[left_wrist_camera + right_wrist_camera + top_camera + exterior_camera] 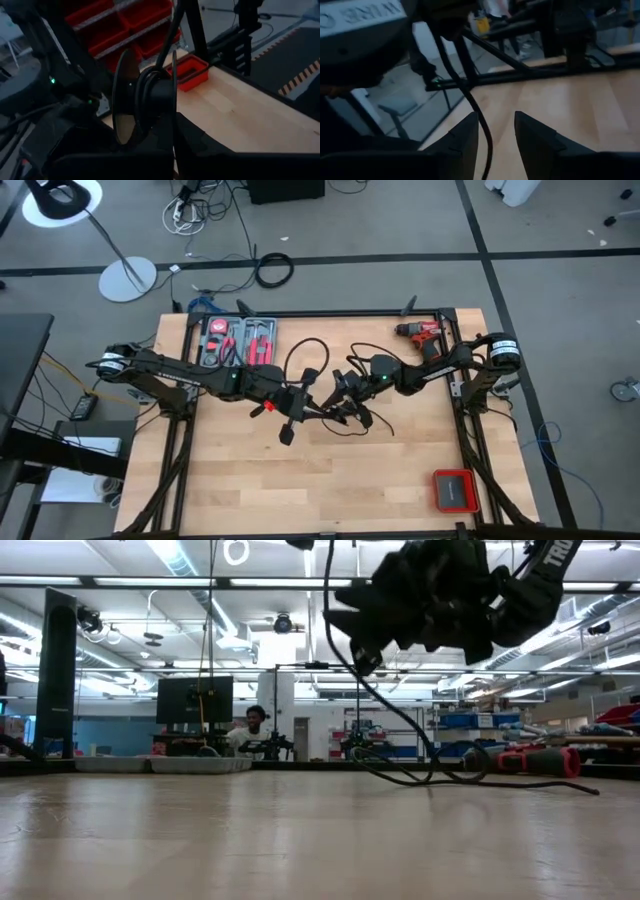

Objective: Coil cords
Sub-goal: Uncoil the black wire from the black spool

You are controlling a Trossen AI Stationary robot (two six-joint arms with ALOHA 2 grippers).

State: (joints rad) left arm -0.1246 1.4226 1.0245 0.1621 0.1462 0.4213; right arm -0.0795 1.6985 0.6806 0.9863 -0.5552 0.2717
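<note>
The cord (pixel 305 352) is thin and black. It loops over the table middle, and more of it trails on the wood (pixel 420 776). Part of it is wound on a small black reel (pixel 145 95), and my left gripper (pixel 174 127) is shut on that reel above the table centre (pixel 298 402). My right gripper (pixel 497 131) stands open just right of it (pixel 337 394), raised off the table. A strand of the cord (pixel 481 125) runs through its gap. In the low view the cord (pixel 345 660) hangs from the grippers down to the table. My left gripper pinches one thin side disc of the reel at its rim (pixel 173 137) between its two fingers, which point roughly level toward the table's right. The reel is lifted clear, its discs on edge. The cord leaves its core upward (pixel 167 40). My right gripper has the strand close along one finger (pixel 467 137); I cannot tell whether they touch.
A red drill (pixel 424 335) lies at the far right of the table. A grey tray of red tools sits at the far left, and a small red case (pixel 454 489) near the front right corner. Bare wood lies along the near edge (pixel 320 490).
</note>
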